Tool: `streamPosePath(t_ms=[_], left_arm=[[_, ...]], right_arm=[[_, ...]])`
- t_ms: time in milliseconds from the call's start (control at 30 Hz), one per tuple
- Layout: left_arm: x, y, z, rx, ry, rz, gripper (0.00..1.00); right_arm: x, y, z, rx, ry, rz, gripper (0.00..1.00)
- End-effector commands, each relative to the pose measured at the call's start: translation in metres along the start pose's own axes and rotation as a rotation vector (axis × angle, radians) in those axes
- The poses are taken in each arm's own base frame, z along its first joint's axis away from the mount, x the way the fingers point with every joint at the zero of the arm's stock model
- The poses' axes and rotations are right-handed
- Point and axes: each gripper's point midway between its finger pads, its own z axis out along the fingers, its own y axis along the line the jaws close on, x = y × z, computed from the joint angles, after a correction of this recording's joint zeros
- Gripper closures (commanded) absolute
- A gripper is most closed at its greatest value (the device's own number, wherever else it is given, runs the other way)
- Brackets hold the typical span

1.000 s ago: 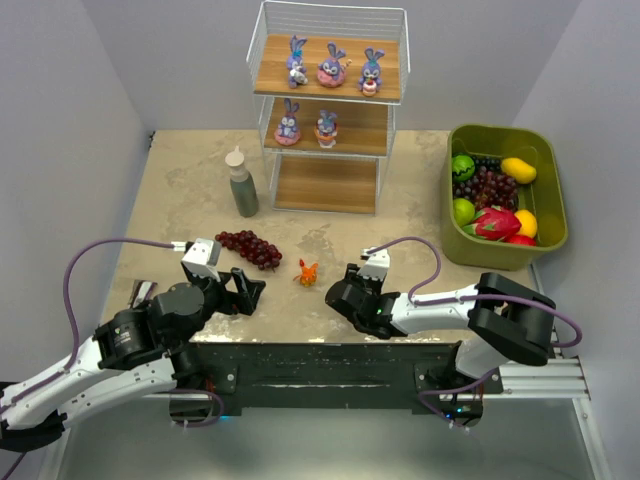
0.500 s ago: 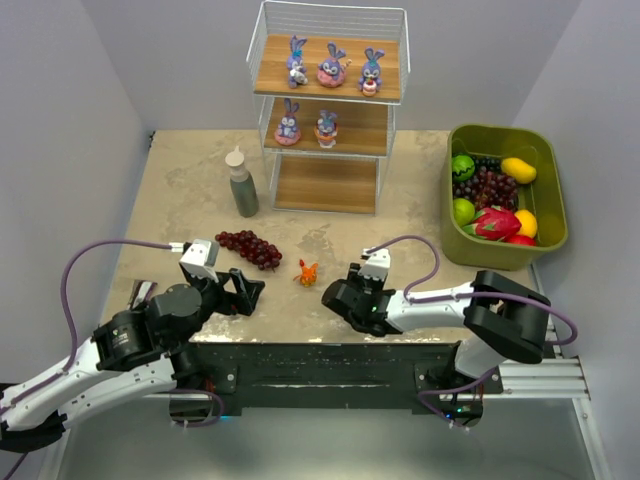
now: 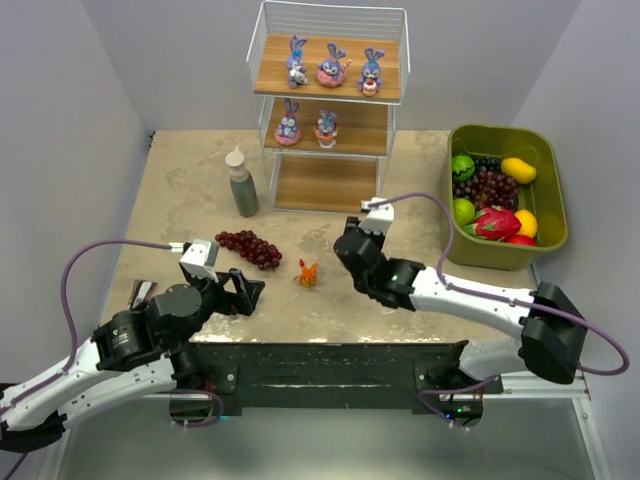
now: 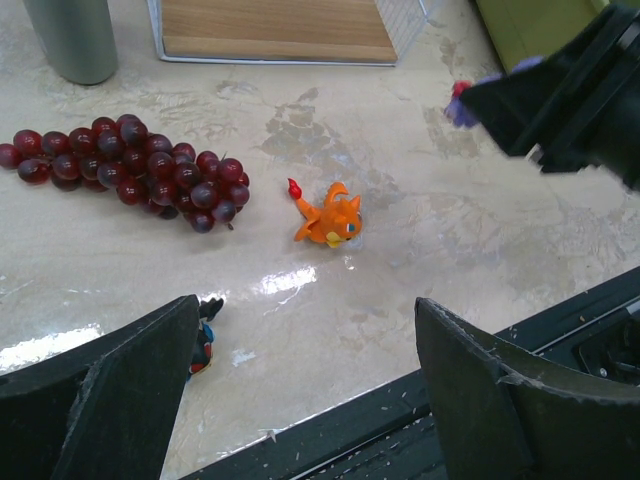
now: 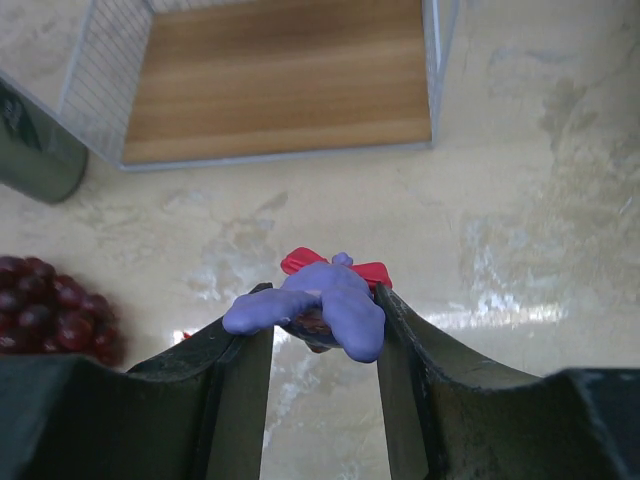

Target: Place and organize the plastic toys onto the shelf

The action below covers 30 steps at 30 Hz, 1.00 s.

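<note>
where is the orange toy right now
In the top view the orange toy sits on the table in front of the shelf, between the grape bunch on its left and the right gripper holding a purple bunny.

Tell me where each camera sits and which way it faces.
Top external: above and behind the bases, looking down on the shelf; both arms show.
Left wrist: low, facing orange creature and grape bunch; left fingers open below.
Right wrist: facing the shelf's bottom board; right fingers clamp a purple bunny.
Shared: all three show the grape bunch.
</note>
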Motion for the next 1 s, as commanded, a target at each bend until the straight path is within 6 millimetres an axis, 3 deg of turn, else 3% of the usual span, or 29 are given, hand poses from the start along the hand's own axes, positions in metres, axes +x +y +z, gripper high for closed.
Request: streamPosePath(t_ms=[0, 33, 100, 133, 333, 533, 700, 967], left_arm=[[-0.002, -0.003, 0.002, 0.003, -0.013, -0.026, 0.07], [-0.002, -0.003, 0.003, 0.001, -0.010, -0.023, 0.07], [-0.001, -0.003, 0.004, 0.000, -0.006, -0.021, 0.07], [0.000, -0.003, 0.005, -0.004, -0.001, -0.017, 0.07], [0.003, -0.003, 0.006, -0.014, 0.014, -0.008, 0.07], [0.003, -0.003, 0.007, -0.015, 0.013, -0.011, 0.07], [0.004, -0.003, 0.007, -0.019, 0.017, -0.008, 0.07], [0.006, -0.002, 0.009, -0.027, 0.025, 0.000, 0.07]], right_arm=[[-0.079, 0.019, 0.003, -0.076, -0.073, -0.033, 1.00], [-0.100, 0.024, 0.000, -0.089, -0.097, -0.045, 1.00], [-0.118, 0.023, 0.006, -0.075, -0.117, -0.053, 1.00], [-0.137, 0.029, 0.005, -0.094, -0.137, -0.056, 1.00], [-0.186, 0.033, 0.028, -0.069, -0.189, -0.068, 1.00], [-0.216, 0.040, 0.053, -0.057, -0.217, -0.088, 1.00], [-0.218, 0.042, 0.077, -0.035, -0.205, -0.105, 1.00], [-0.224, 0.037, 0.093, -0.003, -0.209, -0.100, 1.00]])
